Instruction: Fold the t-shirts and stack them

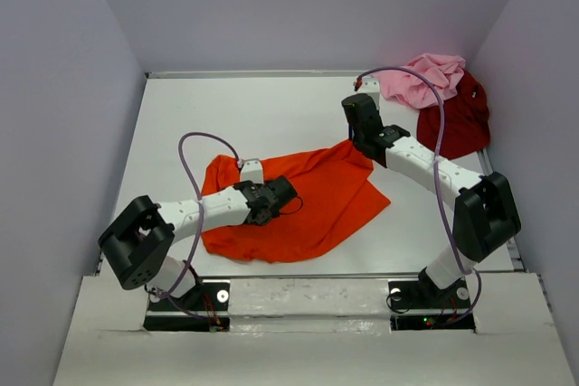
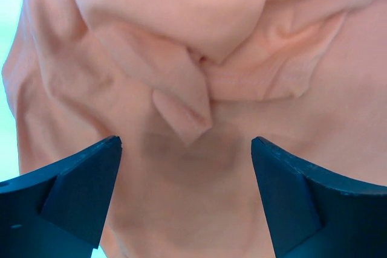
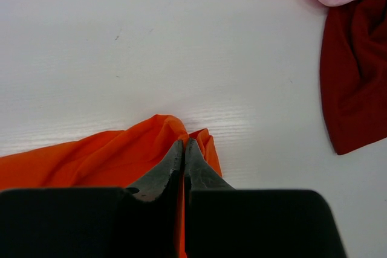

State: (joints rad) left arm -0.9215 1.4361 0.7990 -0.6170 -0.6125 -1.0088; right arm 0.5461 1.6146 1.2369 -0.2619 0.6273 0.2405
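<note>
Orange shirt (image 1: 317, 196) lies mid-table (image 1: 271, 115), unfolded and rumpled, spread from in front of the left arm toward the right arm. One corner is drawn out toward the far right.

Right gripper (image 1: 357, 142) sits at that corner. Wrist view: jaws pressed tight together, a strip of orange cloth between them and more bunched on either side of the tips (image 3: 184, 149). It has the shirt's edge pinched, well above the table.

Left gripper (image 1: 293, 196) hangs over the middle of the orange shirt, jaws spread as wide as they go, nothing between them. Its wrist view shows both fingers (image 2: 84, 173) apart over creased cloth, which looks washed out to peach there, with a small folded flap between the tips. Whether the tips touch the cloth, cannot tell.

Pink shirt (image 1: 421, 79) is crumpled in the far right corner. Red shirt (image 1: 457, 119) lies just beside it on the near side, touching or overlapping it. Both are well apart from the orange shirt.
</note>
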